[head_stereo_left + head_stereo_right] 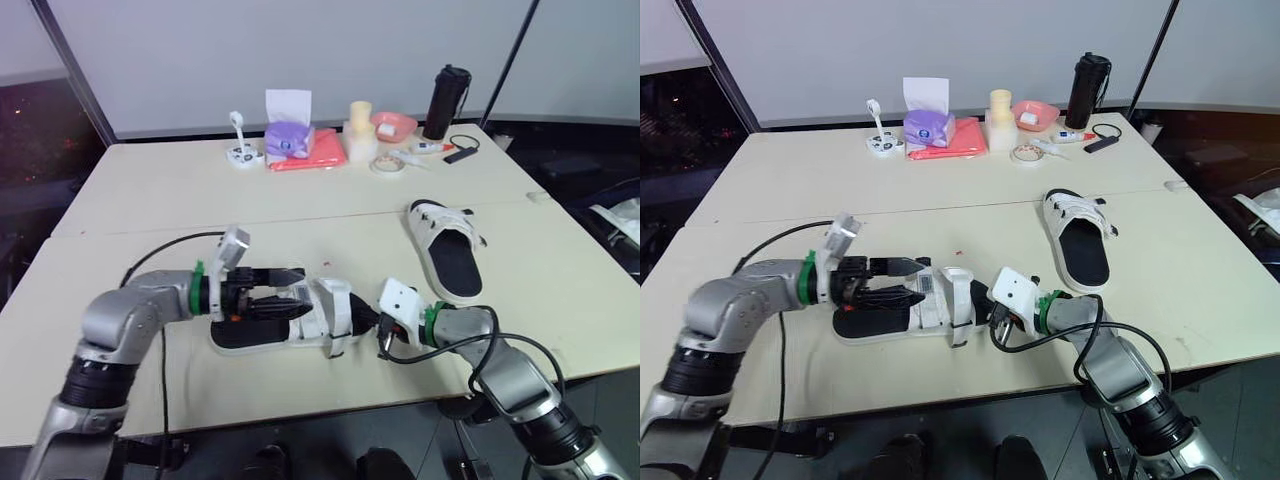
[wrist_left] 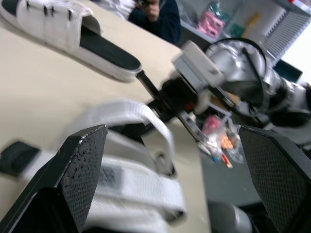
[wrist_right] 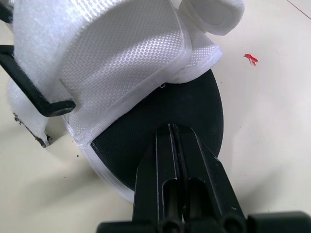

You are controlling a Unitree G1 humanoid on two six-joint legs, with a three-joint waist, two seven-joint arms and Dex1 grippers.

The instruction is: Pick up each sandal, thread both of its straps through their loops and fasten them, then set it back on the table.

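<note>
The near sandal [image 1: 262,335], white with a black insole, lies flat at the table's front edge. My left gripper [image 1: 304,292] is open, its two fingers spread in the air above the sandal. Beyond it, the front strap [image 3: 112,68] arches up as a loop. My right gripper [image 3: 171,130] is shut with nothing between its fingers, and its tips rest over the black insole at the sandal's toe end. The second sandal [image 1: 445,250] lies flat on the table to the right, apart from both grippers, straps across its far end.
Along the table's far edge stand a black bottle [image 1: 447,100], a pink bowl [image 1: 393,125], a purple tissue pack [image 1: 290,138] on a red cloth [image 1: 312,155], a tape roll [image 1: 388,165] and a small white stand [image 1: 240,150]. A person [image 2: 155,14] sits beside the table.
</note>
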